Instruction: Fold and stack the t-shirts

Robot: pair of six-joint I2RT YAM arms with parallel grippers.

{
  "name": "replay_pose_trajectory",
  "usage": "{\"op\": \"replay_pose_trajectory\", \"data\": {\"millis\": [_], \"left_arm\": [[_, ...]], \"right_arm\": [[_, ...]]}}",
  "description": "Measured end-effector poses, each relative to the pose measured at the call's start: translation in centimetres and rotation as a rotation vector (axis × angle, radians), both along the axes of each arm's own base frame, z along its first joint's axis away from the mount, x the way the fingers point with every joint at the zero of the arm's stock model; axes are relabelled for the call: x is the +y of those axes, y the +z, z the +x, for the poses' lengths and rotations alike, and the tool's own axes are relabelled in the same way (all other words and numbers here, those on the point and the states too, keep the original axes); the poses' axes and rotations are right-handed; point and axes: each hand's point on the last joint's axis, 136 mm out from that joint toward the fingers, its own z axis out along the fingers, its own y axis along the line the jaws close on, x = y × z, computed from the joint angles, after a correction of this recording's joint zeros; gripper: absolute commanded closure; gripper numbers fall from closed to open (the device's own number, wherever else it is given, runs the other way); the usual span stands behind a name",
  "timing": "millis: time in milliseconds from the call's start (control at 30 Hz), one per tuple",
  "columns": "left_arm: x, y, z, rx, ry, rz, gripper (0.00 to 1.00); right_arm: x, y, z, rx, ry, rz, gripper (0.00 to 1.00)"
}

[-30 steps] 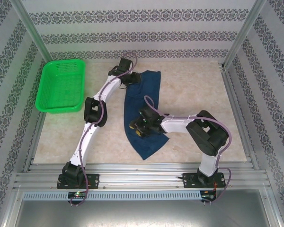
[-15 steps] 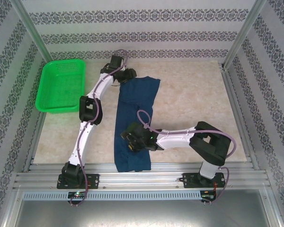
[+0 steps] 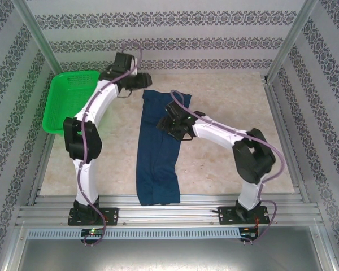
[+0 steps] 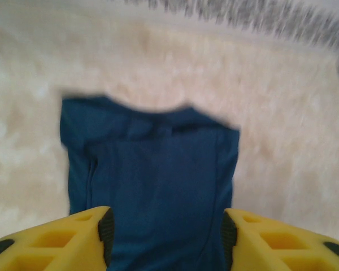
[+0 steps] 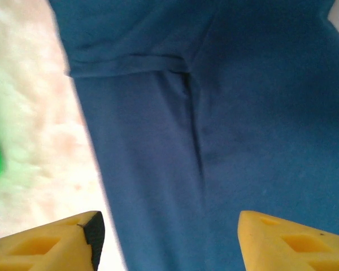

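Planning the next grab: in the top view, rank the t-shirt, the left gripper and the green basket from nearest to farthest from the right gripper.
From the right gripper:
1. t-shirt, directly beneath it, mid-table.
2. left gripper, farther back and to the left.
3. green basket, at the far left edge.

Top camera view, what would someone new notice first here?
A dark navy t-shirt lies as a long strip down the middle of the table, reaching its near edge. A bright green basket sits at the far left. The left gripper and right gripper hover open near the t-shirt's far end.
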Motion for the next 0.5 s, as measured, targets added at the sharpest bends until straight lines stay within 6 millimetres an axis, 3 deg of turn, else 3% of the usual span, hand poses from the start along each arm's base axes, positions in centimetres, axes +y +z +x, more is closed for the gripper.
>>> {"op": "replay_pose_trajectory", "data": {"millis": [133,233,367,500], "left_arm": [[-0.5,-10.2,-3.1,0.196,-0.021,0.042,0.55],[-0.5,-16.1,-5.0,0.325,-0.027,0.058,0.56],[-1.2,-14.8,-3.0,0.266,-0.034,0.019,0.56],[-2.6,-16.0,-0.2,0.248,-0.053,-0.016,0.54]], "right_arm": [[-0.5,-5.0,0.2,0.09,0.062,-0.104,0.44],[-0.7,-6.3,0.8,0.123,0.077,-0.139,0.44],[-0.6,-6.0,3.0,0.099,0.06,-0.13,0.44],[-0.6,-6.2,5.8,0.098,0.022,-0.112,0.45]]}}
